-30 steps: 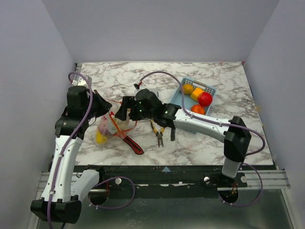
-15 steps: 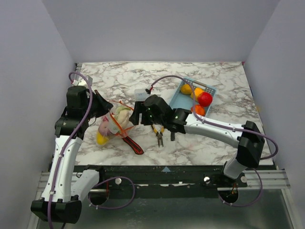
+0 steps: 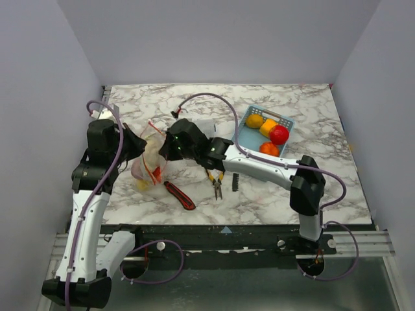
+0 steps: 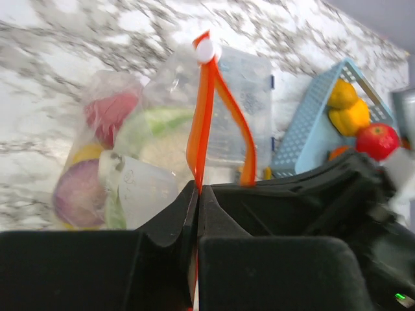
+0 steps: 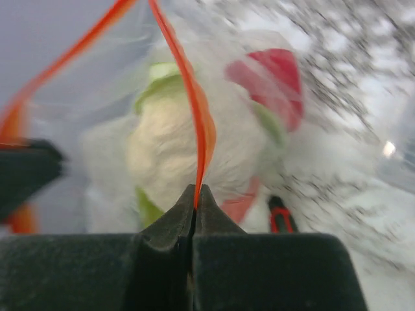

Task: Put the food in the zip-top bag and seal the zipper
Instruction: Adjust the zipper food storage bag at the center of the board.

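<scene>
**Zip-top bag** [image 4: 123,168]: held by its mouth between both end effectors, the body sagging away from them toward the worktop [image 3: 305,194].

**Contents:** food [image 4: 162,139]. Red, purple, yellow and white-and-green pieces are seen through the plastic.

**Zipper** [image 4: 202,116]: pinched by the left end effector [image 4: 196,191], whose fingers are pressed together on the strip. It is pinched again by the right end effector [image 5: 196,194], likewise pressed together. A white slider is seen at the top of the strip.

**Clear compartment box** [image 4: 249,91]: just behind the bag, partly covered by it.

**Light blue basket** [image 3: 249,133]: beyond the right end effector. Yellow, orange and red fruits are held in it.

**Pliers** [image 3: 216,181] and **utility knife** [image 3: 179,195]: laid on the worktop, nearer the bases than either end effector.

**Hard to make out:** the right wrist view is blurred, and the bag's lower edge is cut off there by the fingers.
</scene>
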`<action>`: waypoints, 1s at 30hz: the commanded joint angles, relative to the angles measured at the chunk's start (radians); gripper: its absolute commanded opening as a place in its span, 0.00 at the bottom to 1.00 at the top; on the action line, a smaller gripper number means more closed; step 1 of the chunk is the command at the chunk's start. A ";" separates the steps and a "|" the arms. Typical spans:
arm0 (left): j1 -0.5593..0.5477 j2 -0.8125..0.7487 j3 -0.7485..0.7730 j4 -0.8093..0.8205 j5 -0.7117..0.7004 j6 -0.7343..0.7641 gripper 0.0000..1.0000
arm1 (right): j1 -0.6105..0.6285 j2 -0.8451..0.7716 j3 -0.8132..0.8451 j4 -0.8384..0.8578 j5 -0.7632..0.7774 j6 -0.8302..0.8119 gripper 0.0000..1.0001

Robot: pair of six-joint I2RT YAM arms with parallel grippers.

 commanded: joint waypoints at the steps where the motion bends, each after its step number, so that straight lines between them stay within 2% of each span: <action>1: 0.007 -0.113 0.046 0.002 -0.310 -0.008 0.00 | 0.051 0.072 0.294 -0.043 0.004 -0.072 0.00; 3: 0.007 -0.162 0.039 0.016 -0.409 -0.023 0.00 | 0.059 0.106 0.370 -0.040 -0.027 -0.072 0.00; 5: 0.007 -0.190 0.015 0.035 -0.450 -0.038 0.00 | 0.060 0.128 0.395 -0.026 -0.028 -0.058 0.00; 10: 0.007 -0.178 -0.091 0.094 -0.485 -0.032 0.00 | 0.060 0.159 0.312 0.036 0.042 -0.065 0.00; 13: 0.015 -0.131 -0.114 0.112 -0.493 -0.049 0.00 | 0.060 0.205 0.337 -0.009 0.096 -0.073 0.00; 18: 0.024 -0.051 -0.013 0.106 -0.429 -0.015 0.00 | 0.061 0.248 0.457 -0.061 0.092 -0.081 0.00; 21: 0.025 -0.055 0.051 0.103 -0.422 0.035 0.00 | 0.061 0.231 0.491 -0.062 0.105 -0.080 0.00; 25: 0.024 -0.090 -0.024 0.210 -0.434 0.068 0.00 | 0.061 0.168 0.389 0.026 0.119 -0.034 0.00; 28: 0.025 -0.054 -0.067 0.257 -0.403 0.090 0.00 | 0.060 0.138 0.248 0.116 0.135 0.024 0.00; 30: 0.025 -0.013 -0.083 0.261 -0.398 0.111 0.00 | 0.060 0.145 0.212 0.116 0.150 0.043 0.01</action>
